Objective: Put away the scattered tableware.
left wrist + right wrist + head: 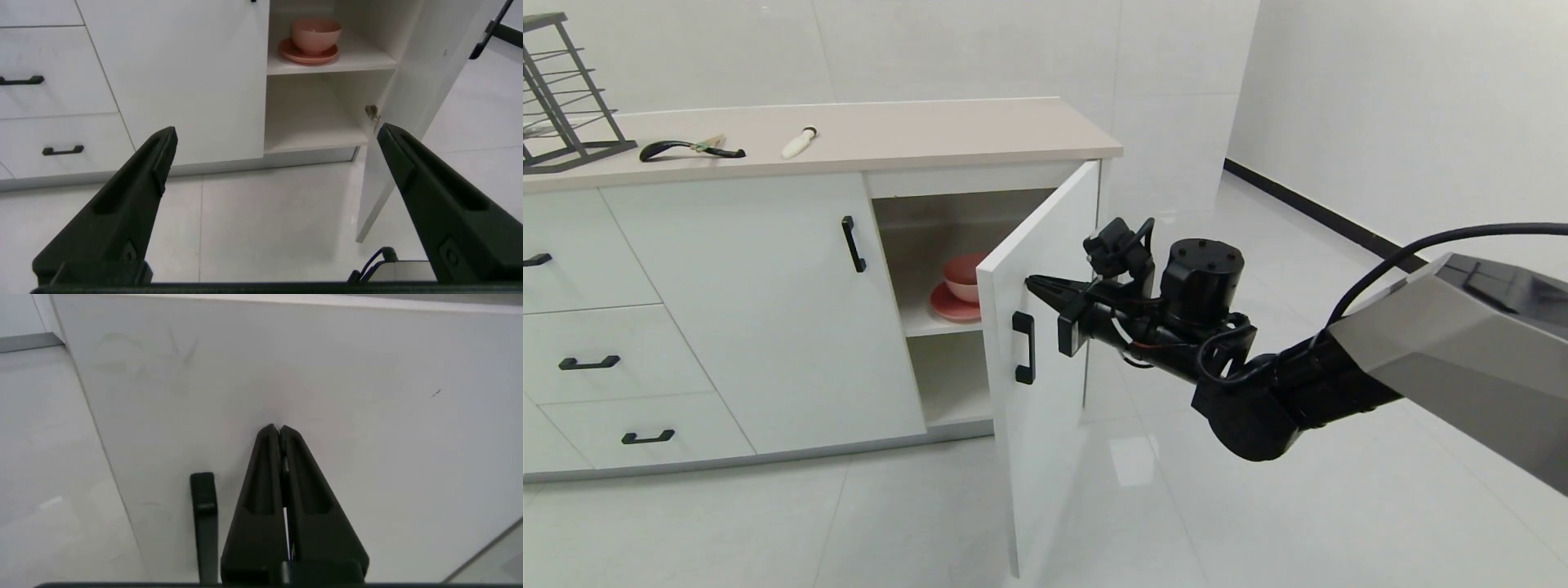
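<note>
The left end effector [276, 135] hangs released, fingers spread wide, over the floor in front of the cabinet [188, 73]. On the table [931, 131] a wire rack [564, 90] stands at the far left, then a black utensil [690, 149] and a white utensil [799, 143] lie near each other. Further right, a pink bowl [964, 278] sits on a pink plate [949, 309] on the cabinet's upper shelf behind the open door [1037, 425], and the right end effector [1031, 283] is clenched on nothing, its tips at the door's outer face just above the handle [1023, 347].
</note>
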